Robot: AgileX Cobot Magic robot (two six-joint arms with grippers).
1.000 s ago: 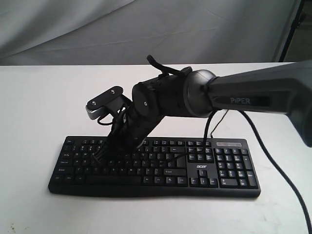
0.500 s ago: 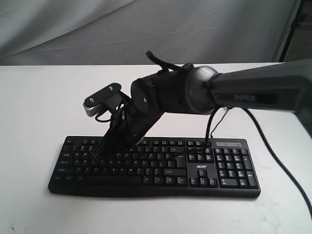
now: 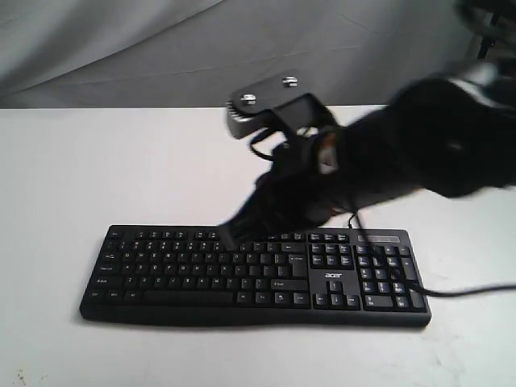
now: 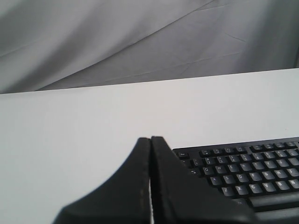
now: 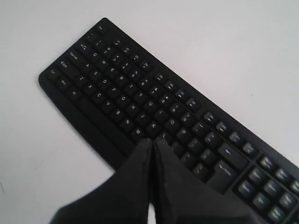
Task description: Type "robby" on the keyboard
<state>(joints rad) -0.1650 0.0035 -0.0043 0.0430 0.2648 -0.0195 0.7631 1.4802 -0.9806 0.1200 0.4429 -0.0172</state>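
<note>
The black keyboard [image 3: 258, 274] with white legends and a number pad lies flat on the white table [image 3: 81, 161], and its small "acer" logo [image 3: 334, 276] shows. My right gripper [image 3: 230, 235] is shut on nothing. Its joined tips hover well above the keyboard, left of its middle, and the arm behind them is motion-blurred. In the right wrist view the right gripper [image 5: 153, 140] points down at the letter keys of the keyboard [image 5: 140, 88]. My left gripper [image 4: 150, 138] is shut and empty, beside the left end of the keyboard [image 4: 247, 170]. It does not show in the exterior view.
A grey cloth backdrop [image 3: 121, 48] hangs behind the table. A thin black cable [image 3: 472, 290] trails over the table to the right of the keyboard. The right arm's wrist camera [image 3: 266, 105] sticks up above the keys.
The right arm has swung right and risen. Its shut tips have left the left-hand letter keys and now hang well above the keyboard, nearer the middle. The left gripper's earlier position is not shown.
</note>
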